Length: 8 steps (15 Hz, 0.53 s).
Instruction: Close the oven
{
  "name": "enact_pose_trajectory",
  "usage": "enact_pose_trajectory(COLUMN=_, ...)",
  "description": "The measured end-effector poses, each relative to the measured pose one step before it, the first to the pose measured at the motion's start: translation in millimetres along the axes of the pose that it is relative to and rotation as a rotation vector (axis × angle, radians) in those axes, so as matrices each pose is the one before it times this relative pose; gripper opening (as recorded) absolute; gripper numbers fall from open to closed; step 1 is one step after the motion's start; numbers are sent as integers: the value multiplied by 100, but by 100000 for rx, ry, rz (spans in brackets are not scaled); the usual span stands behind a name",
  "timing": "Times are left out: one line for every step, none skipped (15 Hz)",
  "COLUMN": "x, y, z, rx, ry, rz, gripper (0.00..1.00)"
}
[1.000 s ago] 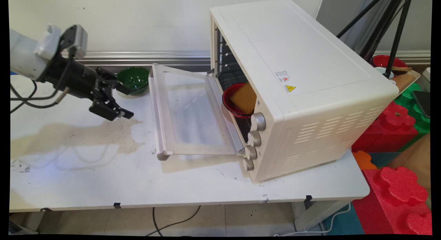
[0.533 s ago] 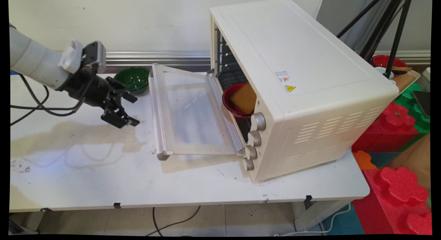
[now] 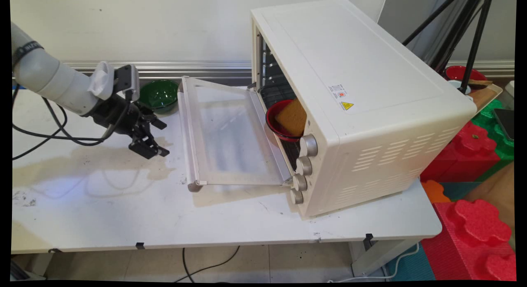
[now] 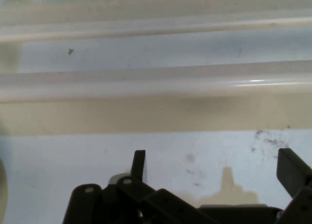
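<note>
My gripper (image 3: 163, 139) hangs low over the white table (image 3: 103, 204), open and empty, just left of the toaster oven's lowered glass door (image 3: 226, 132). In the hand view the gripper (image 4: 214, 166) points at the door's pale handle bar (image 4: 156, 83), which runs across the picture a short way ahead of the fingertips (image 4: 139, 160). The cream toaster oven (image 3: 354, 93) stands at the right. On its rack a red bowl (image 3: 276, 128) holds a tan sponge (image 3: 292, 116). A green bowl (image 3: 159, 94) sits just behind the gripper, near the wall.
A brownish shadow (image 3: 90, 159) spreads over the table under and left of the gripper. Black cables (image 3: 45, 134) hang from the arm. Red and green foam blocks (image 3: 473, 155) and a tripod (image 3: 469, 36) stand beyond the table's right end.
The gripper has moved right and downward towards the oven door's handle, staying open. Nothing else has shifted.
</note>
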Motion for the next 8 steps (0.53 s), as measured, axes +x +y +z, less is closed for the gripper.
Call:
enact_pose_trajectory(x=28, y=-123, z=368, rx=259, ry=-257, rz=115, gripper=100)
enact_pose_trajectory(x=73, y=-128, z=372, rx=161, ry=-198, rz=78, gripper=100)
enact_pose_trajectory(x=25, y=-99, z=370, rx=169, ry=-168, rz=-57, gripper=100)
enact_pose_trajectory(x=48, y=-79, z=353, rx=41, ry=-66, rz=-40, gripper=100)
enact_pose_trajectory(x=37, y=-58, z=357, rx=45, ry=-51, rz=-3, gripper=0)
enact_pose_trajectory(x=57, y=-50, z=232, rx=54, ry=54, rz=-48, gripper=0)
enact_pose_trajectory(x=33, y=-48, z=263, rx=139, ry=123, rz=-248, gripper=0)
enact_pose_trajectory(x=12, y=-25, z=158, rx=187, ry=210, rz=-238, gripper=0)
